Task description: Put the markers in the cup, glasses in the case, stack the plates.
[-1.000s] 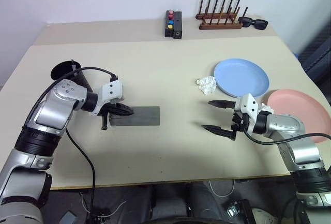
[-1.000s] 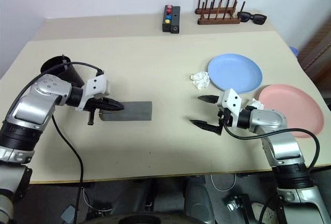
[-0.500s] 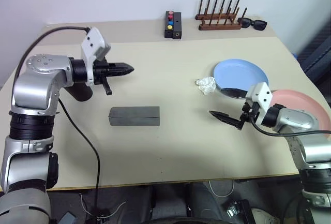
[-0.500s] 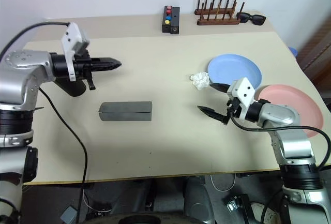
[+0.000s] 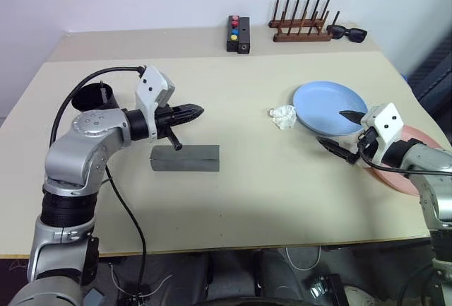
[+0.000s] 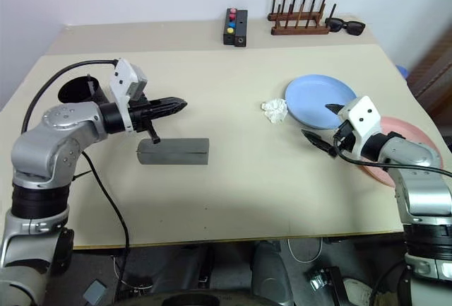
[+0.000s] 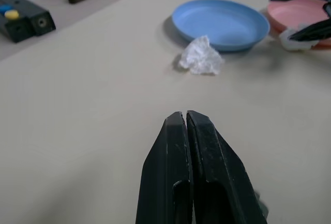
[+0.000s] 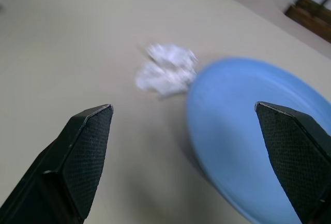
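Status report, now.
Left gripper shut, above grey case. Right gripper open beside blue plate. Crumpled paper touching plate's rim.

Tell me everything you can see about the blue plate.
The blue plate is round, shallow, plain and matte, probably plastic, with a low raised rim. It lies flat and empty on the table, toward the right side. A crumpled white paper sits at its left edge. The pink plate lies beside it, not stacked. The open right claw hovers at its near edge.

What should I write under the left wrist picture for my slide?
Shut left pincer aimed over the table toward crumpled paper and blue plate.
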Controlling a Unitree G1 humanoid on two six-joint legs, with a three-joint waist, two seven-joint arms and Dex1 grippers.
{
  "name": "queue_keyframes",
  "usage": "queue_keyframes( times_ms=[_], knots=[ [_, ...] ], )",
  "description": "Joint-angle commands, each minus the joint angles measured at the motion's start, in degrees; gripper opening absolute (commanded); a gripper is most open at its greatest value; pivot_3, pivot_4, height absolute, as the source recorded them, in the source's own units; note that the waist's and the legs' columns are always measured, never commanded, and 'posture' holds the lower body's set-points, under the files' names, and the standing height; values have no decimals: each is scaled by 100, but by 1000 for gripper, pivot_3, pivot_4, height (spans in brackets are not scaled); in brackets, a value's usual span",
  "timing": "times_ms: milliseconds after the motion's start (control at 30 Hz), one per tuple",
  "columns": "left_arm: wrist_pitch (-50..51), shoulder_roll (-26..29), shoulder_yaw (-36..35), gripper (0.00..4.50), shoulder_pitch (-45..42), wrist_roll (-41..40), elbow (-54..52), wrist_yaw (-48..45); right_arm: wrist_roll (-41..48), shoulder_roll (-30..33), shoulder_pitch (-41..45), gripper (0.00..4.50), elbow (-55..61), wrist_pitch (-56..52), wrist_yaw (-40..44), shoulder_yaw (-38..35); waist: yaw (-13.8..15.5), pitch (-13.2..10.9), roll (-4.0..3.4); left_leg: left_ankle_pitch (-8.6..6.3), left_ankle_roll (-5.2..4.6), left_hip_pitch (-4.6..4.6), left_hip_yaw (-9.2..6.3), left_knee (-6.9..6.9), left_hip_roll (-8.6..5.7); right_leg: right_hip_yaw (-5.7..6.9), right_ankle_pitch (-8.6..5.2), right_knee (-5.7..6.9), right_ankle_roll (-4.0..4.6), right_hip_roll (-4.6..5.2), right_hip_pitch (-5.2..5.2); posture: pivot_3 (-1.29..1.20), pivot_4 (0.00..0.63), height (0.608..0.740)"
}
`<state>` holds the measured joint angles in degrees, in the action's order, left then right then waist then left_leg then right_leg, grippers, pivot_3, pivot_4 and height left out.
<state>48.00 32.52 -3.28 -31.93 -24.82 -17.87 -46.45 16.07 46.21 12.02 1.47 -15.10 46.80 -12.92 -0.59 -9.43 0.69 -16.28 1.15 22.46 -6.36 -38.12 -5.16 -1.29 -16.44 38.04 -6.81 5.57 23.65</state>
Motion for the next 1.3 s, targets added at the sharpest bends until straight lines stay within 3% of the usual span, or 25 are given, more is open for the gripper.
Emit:
queue_keyframes(
  times_ms=[33,267,700,1067,1300],
  knots=[
    [11,-92,-6,896,43,-316,-475,87,-101,227,62,4500,-57,-7,-109,-257,4,-1,1,0,0,0,0,0,0,0,0,0,0,0,0,0,150,740],
    [26,-248,159,4430,84,-452,-553,325,-144,448,123,4500,-362,-233,-164,-399,4,0,1,0,0,-2,1,0,0,0,0,-3,0,0,-4,0,150,740],
    [-349,-72,835,4479,277,-194,-439,188,-168,1087,-329,4500,-551,-1002,-110,-889,12,-1,0,0,0,-2,1,1,0,0,0,-8,0,0,-8,0,150,740],
    [-954,428,1510,4479,459,69,-497,-586,58,1361,-953,4500,-170,-1654,340,-1225,21,0,-1,-1,-1,-4,2,4,1,-1,0,-12,1,0,-12,0,150,740],
    [-1205,180,1769,4479,263,309,-239,-581,144,1527,-1364,4500,25,-1906,634,-1408,100,0,-3,-15,-26,-5,2,2,2,0,0,-18,0,0,-16,0,150,740]
  ],
)
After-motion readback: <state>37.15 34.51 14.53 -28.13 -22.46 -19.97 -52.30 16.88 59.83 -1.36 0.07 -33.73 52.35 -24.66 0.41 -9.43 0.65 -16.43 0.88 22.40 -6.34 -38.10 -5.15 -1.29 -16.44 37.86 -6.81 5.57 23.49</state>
